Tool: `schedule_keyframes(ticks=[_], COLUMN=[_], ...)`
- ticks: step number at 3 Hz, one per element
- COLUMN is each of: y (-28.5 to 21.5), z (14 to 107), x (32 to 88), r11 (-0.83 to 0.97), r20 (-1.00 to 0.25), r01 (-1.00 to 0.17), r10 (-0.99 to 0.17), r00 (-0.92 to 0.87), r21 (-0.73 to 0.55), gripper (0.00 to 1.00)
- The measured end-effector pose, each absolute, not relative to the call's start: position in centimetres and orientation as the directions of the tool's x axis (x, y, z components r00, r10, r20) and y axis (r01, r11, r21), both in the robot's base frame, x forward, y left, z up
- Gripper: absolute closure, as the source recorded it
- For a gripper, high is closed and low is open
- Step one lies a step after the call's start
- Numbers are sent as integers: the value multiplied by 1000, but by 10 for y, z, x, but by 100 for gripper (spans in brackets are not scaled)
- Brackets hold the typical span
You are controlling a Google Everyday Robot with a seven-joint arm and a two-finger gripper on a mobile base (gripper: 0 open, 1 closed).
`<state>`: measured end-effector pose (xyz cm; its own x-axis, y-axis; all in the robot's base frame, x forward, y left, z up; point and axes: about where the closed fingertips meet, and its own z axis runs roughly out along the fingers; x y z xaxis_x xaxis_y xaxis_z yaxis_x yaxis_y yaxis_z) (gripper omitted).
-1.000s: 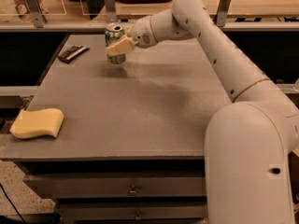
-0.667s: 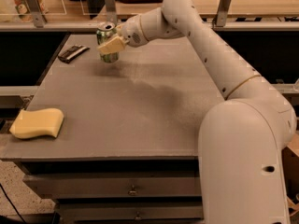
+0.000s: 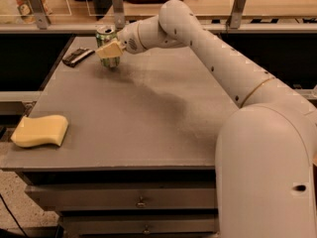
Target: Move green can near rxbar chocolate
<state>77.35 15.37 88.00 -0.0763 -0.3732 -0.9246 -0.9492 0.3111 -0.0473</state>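
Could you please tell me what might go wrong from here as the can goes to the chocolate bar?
The gripper holds the green can upright, just right of the rxbar chocolate, which lies near the far left edge of the table. Pushing the can left could knock the bar off that edge. A tilted release might also topple the can.

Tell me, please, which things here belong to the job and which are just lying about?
Job: green can, held by the gripper at the far left of the table; rxbar chocolate, just left of it.
Lying about: yellow sponge, near left corner.
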Motion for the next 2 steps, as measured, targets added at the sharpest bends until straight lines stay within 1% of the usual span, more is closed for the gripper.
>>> schedule_keyframes(ticks=[1,2], y=[154,166], z=[881,883], x=[774,780], r11=[312,294], r20=[-925,-926], r01=[-949,-955], r10=[-372,-370], r00=[-73,-72], r21=[-50,-43], gripper=[100,100])
